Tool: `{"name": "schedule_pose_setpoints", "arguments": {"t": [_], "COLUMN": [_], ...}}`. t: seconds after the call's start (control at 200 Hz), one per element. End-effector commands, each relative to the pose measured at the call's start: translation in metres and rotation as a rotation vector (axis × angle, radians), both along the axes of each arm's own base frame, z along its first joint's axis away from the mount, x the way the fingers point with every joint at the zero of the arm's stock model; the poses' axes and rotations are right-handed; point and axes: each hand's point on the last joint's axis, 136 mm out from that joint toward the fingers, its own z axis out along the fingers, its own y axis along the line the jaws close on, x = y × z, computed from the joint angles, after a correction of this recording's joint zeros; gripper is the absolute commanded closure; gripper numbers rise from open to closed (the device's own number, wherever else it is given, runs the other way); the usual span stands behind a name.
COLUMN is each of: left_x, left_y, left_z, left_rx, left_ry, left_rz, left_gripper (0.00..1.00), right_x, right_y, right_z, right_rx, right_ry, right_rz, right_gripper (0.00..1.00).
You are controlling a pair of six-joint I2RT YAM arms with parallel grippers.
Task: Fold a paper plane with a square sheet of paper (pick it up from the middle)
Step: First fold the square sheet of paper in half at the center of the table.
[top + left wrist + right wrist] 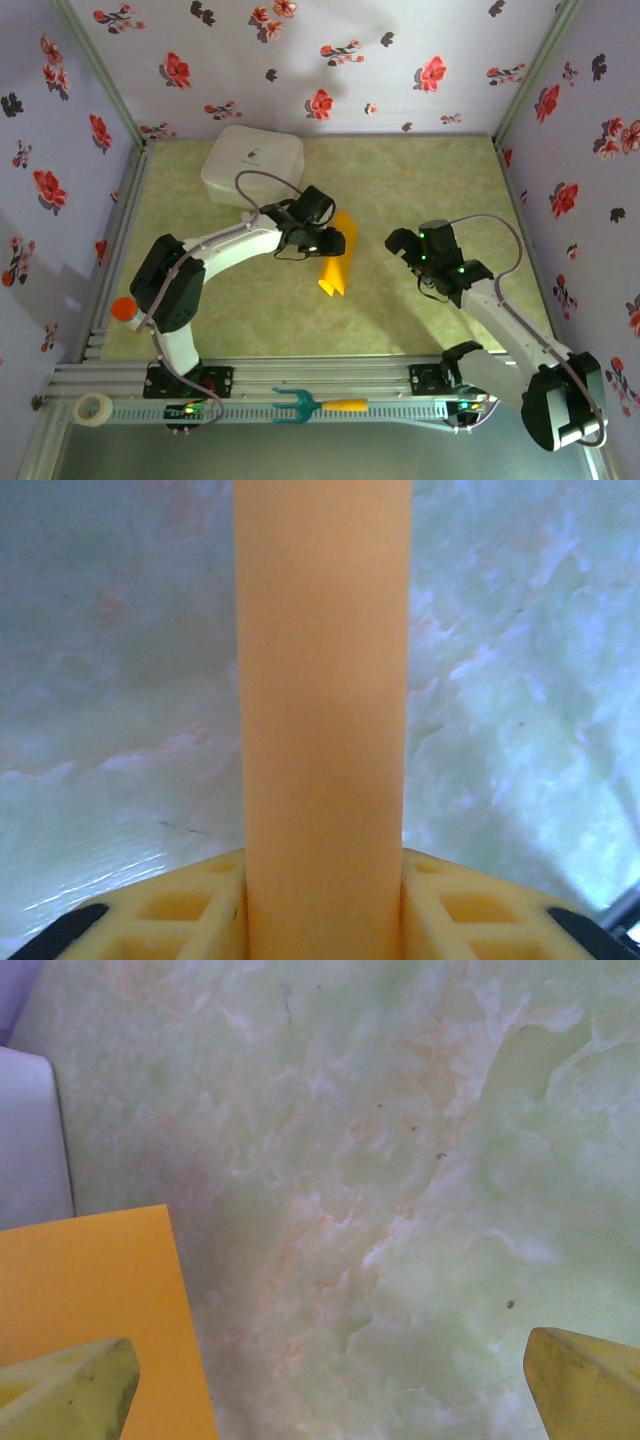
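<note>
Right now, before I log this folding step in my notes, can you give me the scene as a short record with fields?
paper sheet: orange-yellow, folded narrow, near the middle of the table
left gripper: closed on the paper sheet, fingers against both its sides
right gripper: open, holding nothing, just right of the paper sheet
lifted or resting: cannot tell
white container: far left part of the table, beyond the left gripper
near edge: tape roll, teal fork-shaped tool
</note>
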Motion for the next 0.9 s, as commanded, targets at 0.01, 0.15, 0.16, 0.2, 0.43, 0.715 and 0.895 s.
{"name": "schedule_pose_setpoints", "arguments": {"t": [0.01,0.15,0.16,0.2,0.43,0.715,0.895], "left_x": [-0.002,-0.003,-0.004,-0.004,-0.007,-0.013,-0.016], "left_y": [-0.018,-0.023,-0.022,-0.024,-0.029,-0.029,-0.029], "left_z": [0.02,0.016,0.015,0.013,0.005,-0.008,-0.021], "left_rx": [-0.18,-0.247,-0.248,-0.274,-0.368,-0.405,-0.402], "left_ry": [0.014,0.031,0.034,0.038,0.082,0.128,0.165], "left_rz": [0.0,0.01,0.013,0.024,0.06,0.088,0.098], "left_gripper": [0.63,0.63,0.62,0.62,0.64,0.63,0.63], "right_x": [0.005,0.006,0.006,0.007,0.008,0.009,0.009], "right_y": [0.001,0.012,0.012,0.014,0.023,0.028,0.035], "right_z": [0.007,0.017,0.018,0.019,0.02,0.019,0.015], "right_rx": [0.022,0.052,0.052,0.054,0.083,0.099,0.136], "right_ry": [-0.087,-0.137,-0.138,-0.142,-0.172,-0.158,-0.137], "right_rz": [0.01,0.085,0.087,0.098,0.143,0.176,0.192], "right_gripper": [0.01,0.01,0.01,0.01,0.01,0.01,0.01]}}
